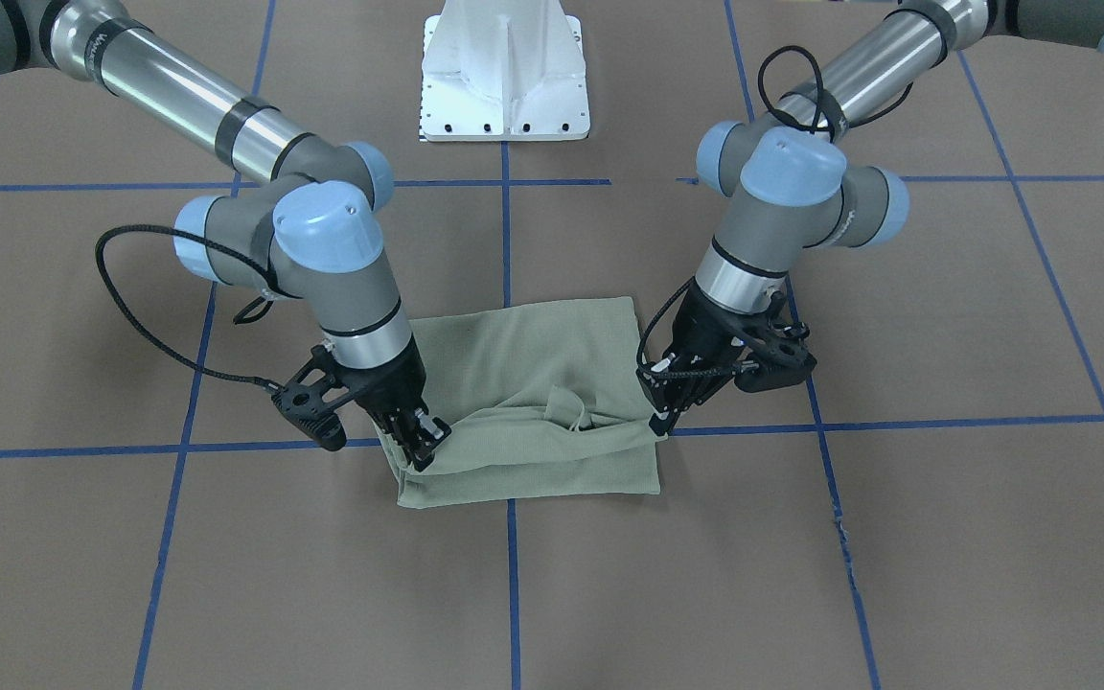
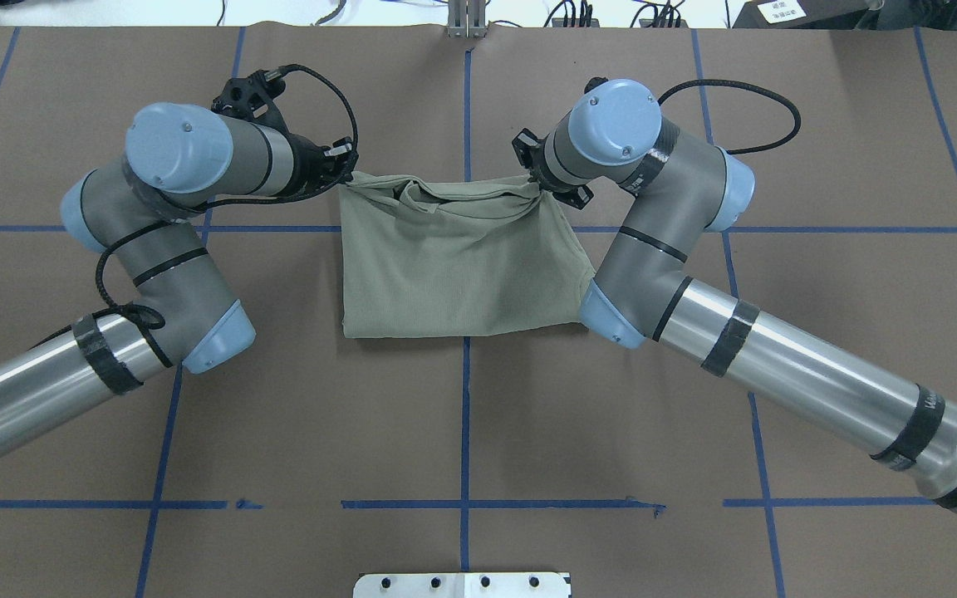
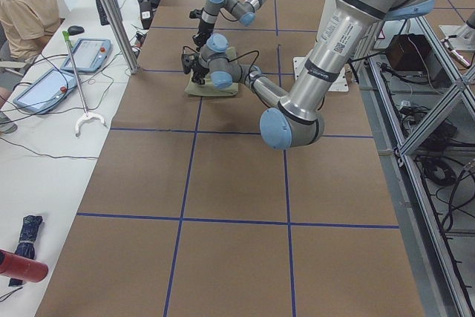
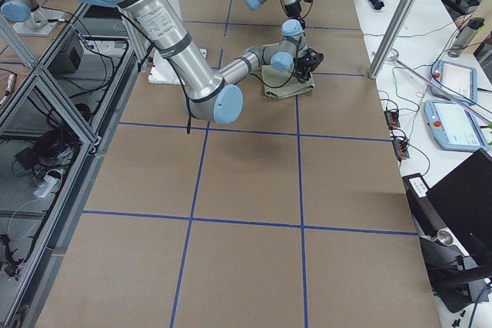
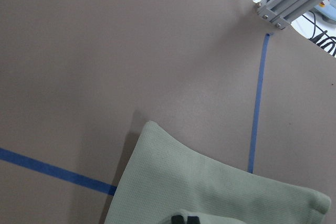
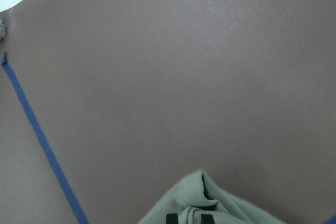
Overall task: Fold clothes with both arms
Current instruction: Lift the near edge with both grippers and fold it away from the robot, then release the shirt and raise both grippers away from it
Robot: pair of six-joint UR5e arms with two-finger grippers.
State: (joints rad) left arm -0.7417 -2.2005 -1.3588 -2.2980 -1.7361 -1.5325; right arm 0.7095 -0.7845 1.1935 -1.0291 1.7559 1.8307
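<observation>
**Shirt Held at Two Corners on the Tabletop**

The sage-green shirt is laid folded on the brown tabletop, across a blue tape line in front of the white pedestal. Its edge farthest from the robot is gripped at both corners. The left arm's fingers are clamped on one corner, the right arm's fingers on the other. Between them the held edge is seen slack and rumpled.

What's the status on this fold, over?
Both shut: left gripper and right gripper pinch top-layer corners of the shirt. Shirt folded in a rectangle, top layer rumpled. White base stands apart; nothing in the way.
</observation>
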